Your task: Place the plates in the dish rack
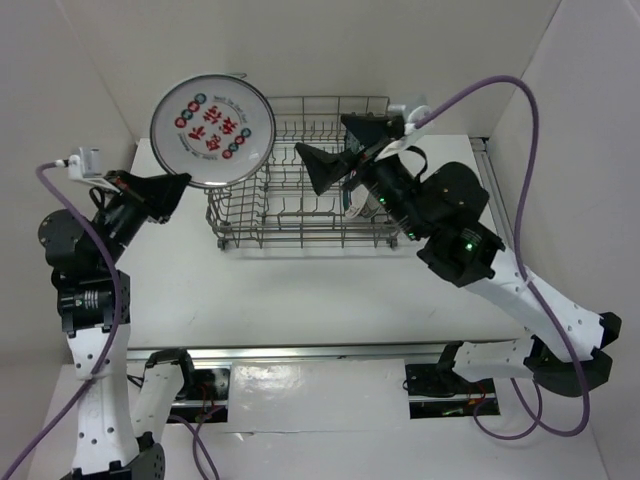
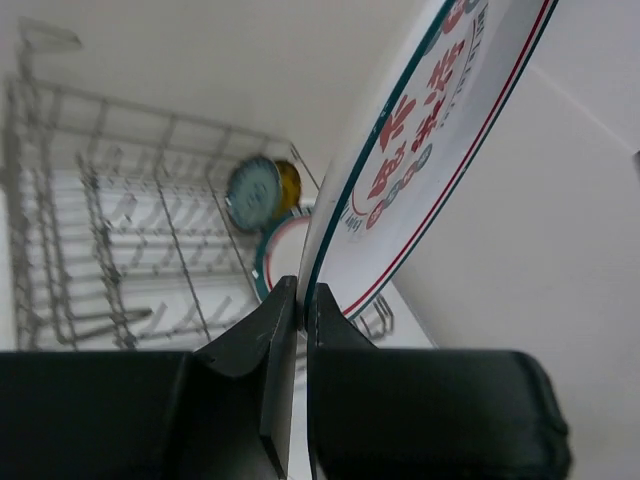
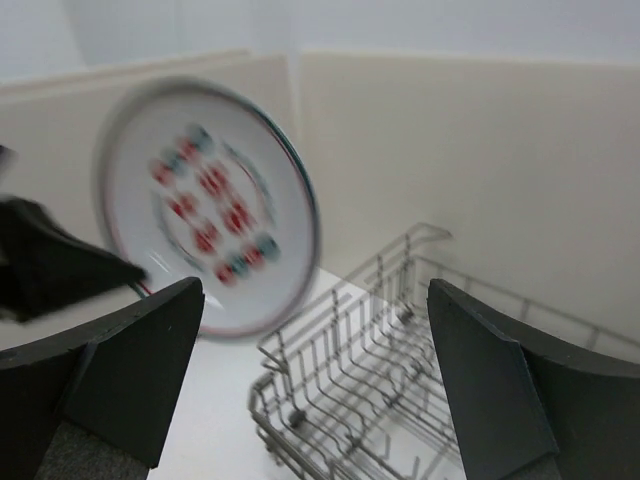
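1. Plate with red marks raised at the dish rack's far-left corner, left pincer clenched on its rim; right pincer released.
2. Left wrist: thin rim grip, so lower it edge-first between the tines.
3. Right wrist: blurred; plate probably clear of the rack.

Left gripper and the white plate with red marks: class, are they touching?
Touching. In the left wrist view the left gripper is clamped on the rim of the white plate with red marks, no gap.

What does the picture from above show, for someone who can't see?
The left tool grips a round white plate with red marks by its rim, at the left end of the grey wire dish rack. The right tool hangs open over the rack.
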Robot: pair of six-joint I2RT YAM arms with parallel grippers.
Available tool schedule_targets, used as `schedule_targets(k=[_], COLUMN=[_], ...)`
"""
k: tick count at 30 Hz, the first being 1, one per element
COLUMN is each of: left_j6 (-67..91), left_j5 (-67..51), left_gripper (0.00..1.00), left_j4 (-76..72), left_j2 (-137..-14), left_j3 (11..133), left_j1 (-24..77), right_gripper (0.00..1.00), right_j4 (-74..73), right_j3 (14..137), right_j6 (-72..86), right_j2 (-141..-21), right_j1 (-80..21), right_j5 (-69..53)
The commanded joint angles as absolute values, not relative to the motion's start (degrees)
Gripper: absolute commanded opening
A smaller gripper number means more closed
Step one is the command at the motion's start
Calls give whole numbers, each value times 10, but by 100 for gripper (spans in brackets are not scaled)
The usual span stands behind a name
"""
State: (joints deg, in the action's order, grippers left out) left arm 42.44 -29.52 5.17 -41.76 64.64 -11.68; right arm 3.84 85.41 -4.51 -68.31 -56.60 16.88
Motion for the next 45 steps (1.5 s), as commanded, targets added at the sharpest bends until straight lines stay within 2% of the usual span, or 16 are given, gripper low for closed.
schedule_targets(k=[1,5,12,15,21,23,25,31,32,35,38,39,41,42,43,45], left_j6=[470,497,552,544,541,548,548,548,554,576,581,576,541,529,508,493], left_j5=[-426,-463,-529,-529,-535,-535,-535,-535,-529,-518,-508,-501,-471,-460,-454,-454], left_gripper=[0,0,0,0,0,0,0,0,0,0,0,3,32,71,100,100], left_j4=[-19,-54,-165,-158,-165,-179,-185,-223,-233,-276,-283,-245,-191,-168,-137,-113], left_j2=[-405,-394,-395,-389,-384,-384,-384,-395,-400,-407,-421,-421,-421,-421,-414,-408], left_j3=[621,599,554,554,548,548,543,520,514,496,496,502,521,521,521,527], left_j1=[-112,-106,-100,-95,-95,-95,-95,-95,-95,-95,-95,-95,-90,-90,-90,-90], right_gripper=[100,100,100,100,100,93,75,54,30,3,0,0,0,0,0,0], right_j4=[29,-18,-180,-228,-165,-165,-165,-143,-143,-120,-84,-76,-63,-63,-69,-75], right_j3=[910,979,1109,1148,1050,1044,1038,1012,1012,991,964,964,957,957,962,969], right_j6=[-19,-36,-126,-139,-79,-79,-64,-53,-44,-29,-5,4,33,46,71,78], right_j2=[-668,-716,-803,-845,-815,-815,-820,-815,-815,-810,-795,-795,-788,-788,-788,-808], right_j1=[-568,-568,-568,-548,-463,-447,-434,-427,-427,-427,-422,-422,-414,-409,-409,-409], right_j5=[59,78,-52,-18,-125,-141,-165,-229,-244,-256,-242,-213,-164,-57,9,191])
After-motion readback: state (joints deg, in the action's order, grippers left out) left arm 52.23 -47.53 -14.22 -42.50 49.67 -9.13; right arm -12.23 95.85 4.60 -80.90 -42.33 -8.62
